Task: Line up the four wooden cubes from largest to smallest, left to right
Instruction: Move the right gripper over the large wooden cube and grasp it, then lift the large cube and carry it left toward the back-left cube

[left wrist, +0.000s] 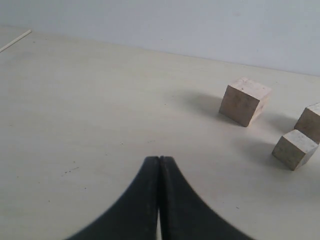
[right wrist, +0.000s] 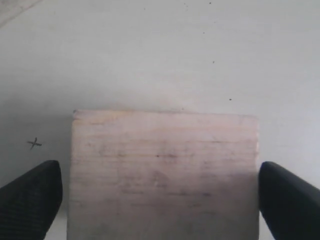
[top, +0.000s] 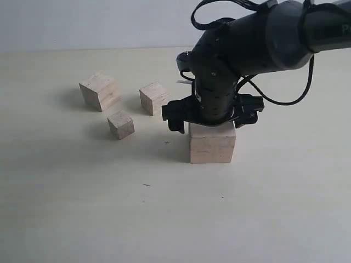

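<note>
The largest wooden cube (top: 212,143) rests on the table right of centre. My right gripper (top: 211,124) hangs directly over it, open, one finger on each side. In the right wrist view the cube (right wrist: 165,170) fills the space between the fingers (right wrist: 31,200); one finger is at its edge, the other stands a little off. The second-largest cube (top: 100,90), the third cube (top: 154,97) and the smallest cube (top: 120,124) sit in a loose cluster at the left. My left gripper (left wrist: 159,165) is shut and empty, facing the cluster (left wrist: 245,101).
A bare pale tabletop (top: 109,208) spreads around the cubes, with a small pen cross (right wrist: 34,144) beside the largest cube. The right arm's black body and cables (top: 263,38) reach in from the upper right.
</note>
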Tool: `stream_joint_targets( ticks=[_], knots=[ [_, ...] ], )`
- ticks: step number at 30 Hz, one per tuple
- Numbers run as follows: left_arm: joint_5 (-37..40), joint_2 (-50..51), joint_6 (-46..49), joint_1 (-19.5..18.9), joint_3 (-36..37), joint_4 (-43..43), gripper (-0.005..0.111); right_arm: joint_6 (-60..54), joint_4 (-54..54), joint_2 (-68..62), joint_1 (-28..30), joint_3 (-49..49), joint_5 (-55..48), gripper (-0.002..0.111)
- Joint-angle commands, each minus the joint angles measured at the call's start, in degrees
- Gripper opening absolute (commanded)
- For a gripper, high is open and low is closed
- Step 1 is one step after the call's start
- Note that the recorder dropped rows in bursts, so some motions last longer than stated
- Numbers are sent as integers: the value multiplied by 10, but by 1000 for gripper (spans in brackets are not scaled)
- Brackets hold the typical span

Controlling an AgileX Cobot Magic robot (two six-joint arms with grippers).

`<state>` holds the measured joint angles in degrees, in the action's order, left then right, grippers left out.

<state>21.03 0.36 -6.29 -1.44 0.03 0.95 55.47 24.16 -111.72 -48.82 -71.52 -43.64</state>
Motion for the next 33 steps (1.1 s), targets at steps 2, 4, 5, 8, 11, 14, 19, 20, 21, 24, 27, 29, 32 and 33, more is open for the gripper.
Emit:
stream_joint_targets(
  ticks=[2, 4, 5, 8, 11, 14, 19, 20, 21, 24, 27, 29, 32, 33],
  knots=[
    [-4, -4, 0, 3, 0, -1, 0, 2, -6, -10, 0, -5, 12, 102],
    [-4, -4, 0, 3, 0, -1, 0, 1, -13, -10, 0, -5, 18, 96],
    [-4, -4, 0, 3, 0, -1, 0, 1, -15, -10, 0, -5, 22, 91],
    [-4, -4, 0, 3, 0, -1, 0, 1, -28, -10, 0, -5, 26, 69],
    [-4, -4, 0, 3, 0, -1, 0, -8, -29, -10, 0, -5, 26, 38],
    [-4, -4, 0, 3, 0, -1, 0, -44, -32, -10, -1, -5, 26, 10],
    [-4, -4, 0, 3, 0, -1, 0, -122, -76, -2, -1, -6, 27, 0],
    [-4, -4, 0, 3, 0, -1, 0, -138, -85, 1, -1, -9, 25, 0],
    [-4, -4, 0, 3, 0, -1, 0, -157, -95, 6, -1, -14, 24, 0],
    [-4, -4, 0, 3, 0, -1, 0, -206, -118, 25, -1, -32, 15, 0],
    [-4, -4, 0, 3, 0, -1, 0, -250, -130, 48, -1, -52, 14, 0],
    [-4, -4, 0, 3, 0, -1, 0, -275, -139, 61, -1, -67, 14, 0],
    [-4, -4, 0, 3, 0, -1, 0, -315, -155, 75, -1, -87, 15, 0],
    [-4, -4, 0, 3, 0, -1, 0, -337, -168, 78, -1, -91, 15, 0]
  ],
)
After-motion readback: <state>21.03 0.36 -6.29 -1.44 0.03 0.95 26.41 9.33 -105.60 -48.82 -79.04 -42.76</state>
